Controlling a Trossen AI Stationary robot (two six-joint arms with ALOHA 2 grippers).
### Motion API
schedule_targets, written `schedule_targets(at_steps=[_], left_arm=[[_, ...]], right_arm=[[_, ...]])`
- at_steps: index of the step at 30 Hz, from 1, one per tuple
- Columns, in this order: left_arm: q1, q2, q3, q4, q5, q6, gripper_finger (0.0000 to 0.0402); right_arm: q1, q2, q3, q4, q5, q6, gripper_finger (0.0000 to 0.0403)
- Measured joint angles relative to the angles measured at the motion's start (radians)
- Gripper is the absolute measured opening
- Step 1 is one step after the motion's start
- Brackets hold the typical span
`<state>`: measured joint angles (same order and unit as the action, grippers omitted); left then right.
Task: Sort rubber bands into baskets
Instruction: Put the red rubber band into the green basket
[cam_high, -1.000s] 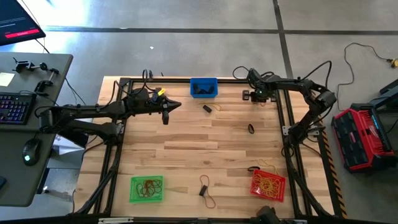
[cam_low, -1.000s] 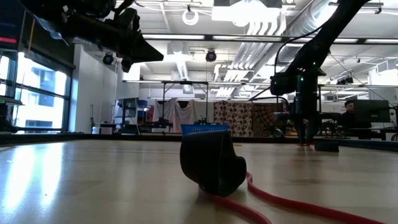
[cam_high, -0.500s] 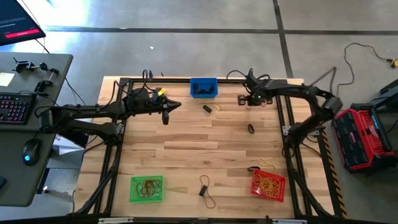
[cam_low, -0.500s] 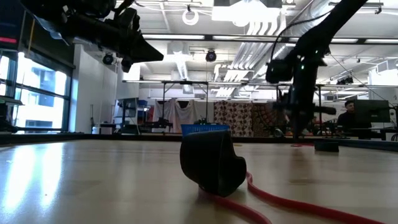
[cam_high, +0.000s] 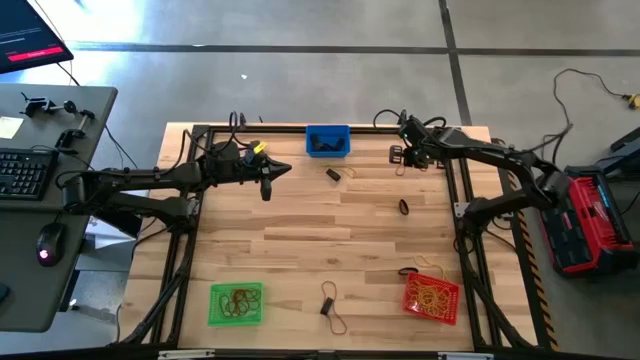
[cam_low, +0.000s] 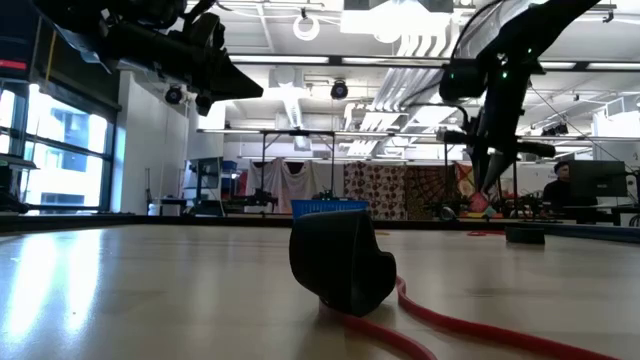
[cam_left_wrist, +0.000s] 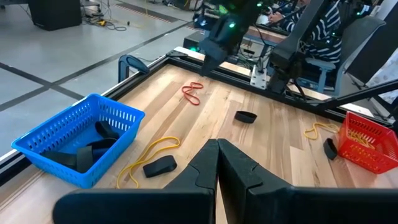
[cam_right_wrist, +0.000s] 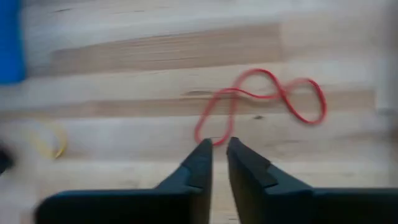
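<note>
On the left side of the wooden table (cam_high: 300, 260), the left gripper (cam_high: 268, 180) hangs in the air with its fingers pressed together and nothing in them. It seems to be waiting out of the way. Near the front left corner sits the green basket (cam_high: 237, 303) with dark reddish bands inside. Up at the back edge is the blue basket (cam_high: 327, 140), holding black bands, so each basket looks meant for one color. Just beside it lie a black band (cam_high: 333, 174) and a yellow band (cam_left_wrist: 149, 155), not sorted yet. More loose bands (cam_high: 331, 303) lie near the front middle. Farther right, the right gripper (cam_right_wrist: 217, 152) is low over a thin red band (cam_right_wrist: 264, 99), its fingers a little apart with the loop's end just past the tips, likely ready to pinch it. The red basket (cam_high: 431, 296), front right, holds yellow bands. No writing can be read on anything.
</note>
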<state>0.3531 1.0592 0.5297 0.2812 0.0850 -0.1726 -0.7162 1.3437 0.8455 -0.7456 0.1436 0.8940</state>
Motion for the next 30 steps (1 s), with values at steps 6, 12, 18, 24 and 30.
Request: schedule_targets(at_steps=[6,12,18,24,30], left_arm=[[0.000,0.000,0.000,0.000,0.001,0.000,0.0000],[0.000,0.000,0.000,0.000,0.002,0.000,0.0000],[0.000,0.000,0.000,-0.001,0.002,-0.014,0.0000],[-0.001,0.000,0.000,-0.001,0.007,-0.017,0.0000],[-0.001,0.000,0.000,-0.001,0.009,-0.017,0.0000]], right_arm=[[-0.065,0.131,0.000,0.078,-0.042,0.175,0.0141],[-0.089,0.248,0.000,0.181,-0.059,0.344,0.0170],[-0.069,0.304,0.003,0.186,-0.048,0.410,0.0142],[-0.056,0.310,0.003,0.166,-0.031,0.415,0.0065],[-0.045,0.310,0.002,0.178,-0.042,0.407,0.0011]])
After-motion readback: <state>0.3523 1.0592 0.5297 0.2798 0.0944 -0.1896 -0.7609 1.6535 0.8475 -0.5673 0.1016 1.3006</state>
